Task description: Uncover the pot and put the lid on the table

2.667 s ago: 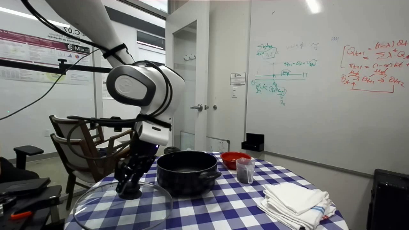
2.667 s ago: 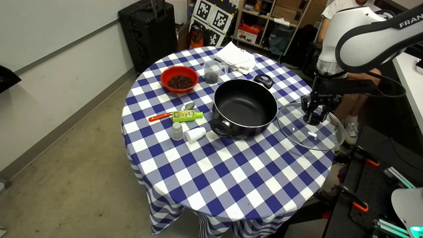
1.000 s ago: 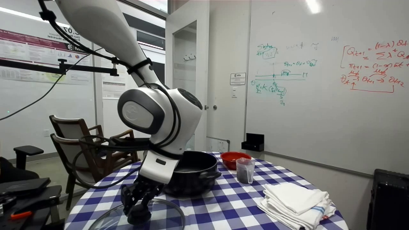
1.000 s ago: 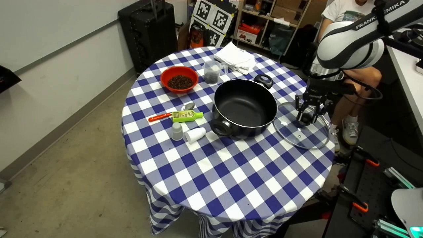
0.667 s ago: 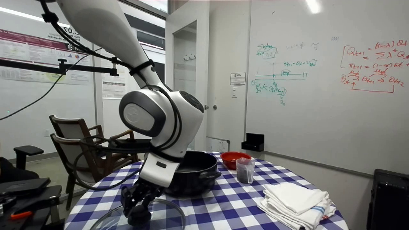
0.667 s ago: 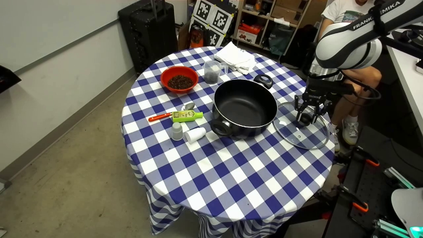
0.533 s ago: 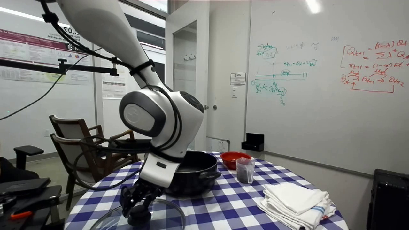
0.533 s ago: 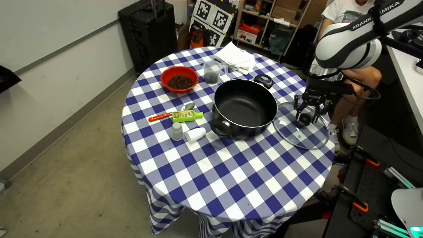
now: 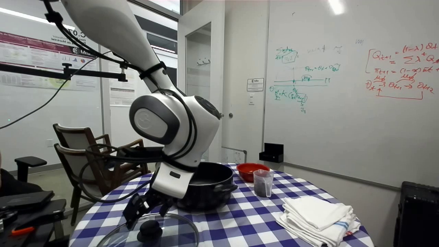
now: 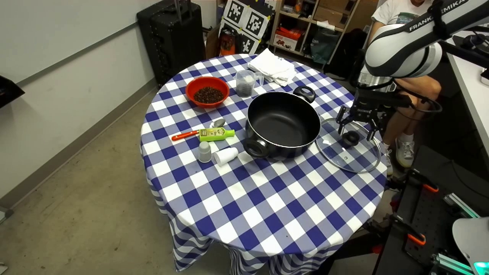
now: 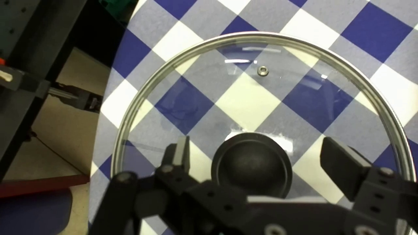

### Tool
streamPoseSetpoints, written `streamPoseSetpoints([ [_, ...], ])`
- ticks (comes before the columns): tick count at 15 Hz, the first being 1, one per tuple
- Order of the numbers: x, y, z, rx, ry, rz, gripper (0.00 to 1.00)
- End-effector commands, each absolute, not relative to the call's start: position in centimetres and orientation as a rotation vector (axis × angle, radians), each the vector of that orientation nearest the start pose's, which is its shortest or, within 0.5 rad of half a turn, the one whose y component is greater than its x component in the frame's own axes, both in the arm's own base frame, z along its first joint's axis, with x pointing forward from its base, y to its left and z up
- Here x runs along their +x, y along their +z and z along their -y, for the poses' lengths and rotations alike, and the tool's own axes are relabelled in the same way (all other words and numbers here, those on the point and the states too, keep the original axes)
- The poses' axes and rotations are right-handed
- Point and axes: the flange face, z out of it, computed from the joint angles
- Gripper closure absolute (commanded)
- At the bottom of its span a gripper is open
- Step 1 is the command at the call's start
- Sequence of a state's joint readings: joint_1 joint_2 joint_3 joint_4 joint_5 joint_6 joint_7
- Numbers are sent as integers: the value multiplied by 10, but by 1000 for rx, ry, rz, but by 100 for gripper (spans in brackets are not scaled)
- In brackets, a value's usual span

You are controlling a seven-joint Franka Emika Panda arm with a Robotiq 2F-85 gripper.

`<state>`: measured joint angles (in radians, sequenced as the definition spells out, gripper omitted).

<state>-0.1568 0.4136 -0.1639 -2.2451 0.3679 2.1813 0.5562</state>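
The black pot (image 10: 282,122) stands uncovered on the table (image 10: 267,214) with its blue-and-white checked cloth, and its inside is bare. Beside it the lid (image 11: 248,101), clear glass with a metal rim, lies on the cloth near the table's edge; whether its rim touches the pot I cannot tell. In an exterior view the lid's near part is cut off by the frame. My gripper (image 11: 254,153) is open just over the lid. Its fingers (image 11: 339,166) stand either side of the black knob (image 11: 251,160), with gaps between. Both exterior views show this spread too.
Beyond the pot are a red bowl (image 10: 206,81) of dark bits, a clear measuring cup (image 10: 245,83) and folded white cloths (image 10: 272,68). A green bottle (image 10: 217,134), an orange handle (image 10: 185,135), a grey shaker (image 10: 204,151) and a white cup (image 10: 226,156) lie on its other side.
Earlier the fingers were closed on the knob and the lid shifted and came down to where it lies. Within the last half second the fingers have spread off the knob; the lid has stayed put.
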Motion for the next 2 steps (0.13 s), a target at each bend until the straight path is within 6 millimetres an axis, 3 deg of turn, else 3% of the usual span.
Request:
streamPoseSetpoints([
  [1, 464, 155, 146, -2453, 712, -1611, 0],
  [2, 464, 155, 146, -2453, 712, -1611, 0],
])
